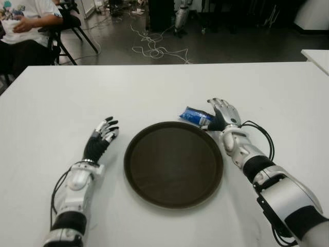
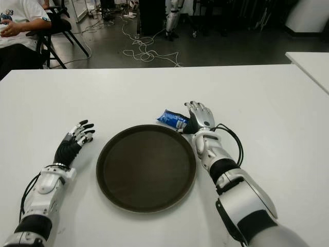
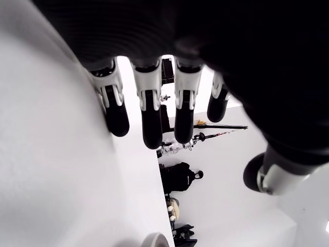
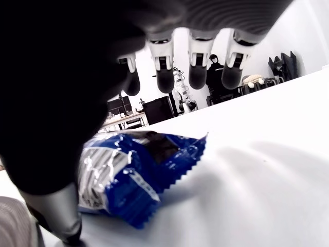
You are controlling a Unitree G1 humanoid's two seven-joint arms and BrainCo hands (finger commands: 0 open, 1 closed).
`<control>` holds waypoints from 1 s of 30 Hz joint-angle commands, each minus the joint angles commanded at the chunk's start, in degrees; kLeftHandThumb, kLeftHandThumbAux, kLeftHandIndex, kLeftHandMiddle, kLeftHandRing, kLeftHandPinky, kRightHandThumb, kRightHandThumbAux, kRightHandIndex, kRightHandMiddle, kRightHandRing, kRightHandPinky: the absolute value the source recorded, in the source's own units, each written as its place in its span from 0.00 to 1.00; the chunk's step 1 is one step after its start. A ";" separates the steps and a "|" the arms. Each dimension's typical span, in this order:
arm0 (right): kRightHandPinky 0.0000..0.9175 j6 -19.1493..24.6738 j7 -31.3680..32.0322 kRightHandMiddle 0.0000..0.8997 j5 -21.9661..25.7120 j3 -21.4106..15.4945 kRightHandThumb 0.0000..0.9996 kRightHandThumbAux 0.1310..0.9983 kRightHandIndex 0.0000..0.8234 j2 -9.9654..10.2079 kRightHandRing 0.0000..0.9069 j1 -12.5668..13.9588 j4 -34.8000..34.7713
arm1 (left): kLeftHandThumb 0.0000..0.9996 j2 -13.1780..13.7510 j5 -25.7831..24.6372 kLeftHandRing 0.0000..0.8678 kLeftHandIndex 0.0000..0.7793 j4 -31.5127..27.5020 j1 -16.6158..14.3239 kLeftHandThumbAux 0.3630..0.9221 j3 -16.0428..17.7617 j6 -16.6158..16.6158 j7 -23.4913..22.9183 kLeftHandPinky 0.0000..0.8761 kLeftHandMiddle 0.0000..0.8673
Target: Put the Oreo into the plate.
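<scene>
The Oreo pack (image 1: pixel 196 116), a small blue packet, lies flat on the white table (image 1: pixel 154 87), just beyond the far right edge of the round dark plate (image 1: pixel 174 163) and not yet in it. My right hand (image 1: pixel 224 114) sits just beside the packet, on its right side, with the thumb low next to the wrapper's near end and the four fingers (image 4: pixel 165 77) stretched out above and past it. In the wrist view those fingers are spread and hang clear of the packet, so my right hand is released and grips nothing.

I judge this to be the reaching step: the hand is lined up but the grasp is not made. Next I need to bring the fingers down over the packet and close them against the thumb, then lift and carry it a short way back and to my left over the plate's rim. The wrapper looks thin and crinkly, so it may slide on the smooth table.

My left hand (image 1: pixel 101 138) shows left of the plate, fingers extended, holding nothing.
</scene>
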 joint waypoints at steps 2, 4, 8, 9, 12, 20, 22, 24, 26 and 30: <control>0.15 -0.08 -0.04 0.05 0.07 0.04 0.00 0.88 0.19 0.03 0.08 -0.02 0.21 | 0.21 0.08 0.14 0.19 0.15 0.47 -0.12 0.33 -0.02 -0.26 0.03 0.19 0.21; 0.16 -0.19 -0.19 0.05 0.13 0.08 0.00 0.89 0.19 0.07 0.08 -0.01 0.50 | 0.22 0.17 0.42 0.19 0.15 1.32 -0.37 0.34 -0.03 -0.68 0.24 0.19 0.21; 0.19 -0.38 -0.70 0.08 0.44 -0.04 0.00 0.88 0.21 0.02 0.11 -0.17 1.05 | 0.21 0.87 1.46 0.18 0.14 3.00 -1.19 0.32 -0.24 -1.76 1.00 0.17 0.20; 0.19 -0.43 -0.64 0.08 0.58 -0.09 0.00 0.88 0.21 0.00 0.11 -0.28 1.16 | 0.21 0.97 1.65 0.18 0.14 3.27 -1.40 0.32 -0.31 -1.99 1.13 0.16 0.20; 0.21 -0.55 -0.35 0.09 0.90 -0.12 0.00 0.88 0.23 -0.11 0.13 -0.72 1.48 | 0.20 1.19 1.84 0.17 0.13 3.83 -2.15 0.31 -0.32 -2.27 1.25 0.15 0.19; 0.22 -1.34 1.23 0.12 1.72 -0.55 0.00 0.85 0.22 -0.32 0.15 -2.13 2.14 | 0.18 1.80 1.90 0.19 0.15 4.17 -3.87 0.32 -0.26 -1.22 1.09 0.20 0.20; 0.21 -1.48 1.91 0.12 1.69 -0.40 0.00 0.84 0.20 -0.40 0.15 -2.54 2.24 | 0.19 1.98 1.95 0.20 0.15 4.15 -4.04 0.33 -0.22 -0.86 1.25 0.20 0.21; 0.20 -1.71 2.80 0.12 1.55 -0.17 0.00 0.84 0.18 -0.58 0.15 -3.02 2.35 | 0.20 2.11 1.99 0.20 0.15 4.16 -4.29 0.33 -0.17 -0.48 1.46 0.20 0.21; 0.19 -2.02 3.82 0.12 1.31 0.14 0.00 0.84 0.17 -0.87 0.15 -3.42 2.45 | 0.21 2.19 1.90 0.19 0.15 4.17 -4.61 0.32 -0.10 -0.14 1.45 0.20 0.20; 0.22 -3.48 7.40 0.17 0.97 0.90 0.00 0.83 0.20 -1.67 0.19 -4.29 2.65 | 0.21 2.38 1.96 0.19 0.15 3.80 -5.07 0.31 -0.10 0.13 1.54 0.17 0.21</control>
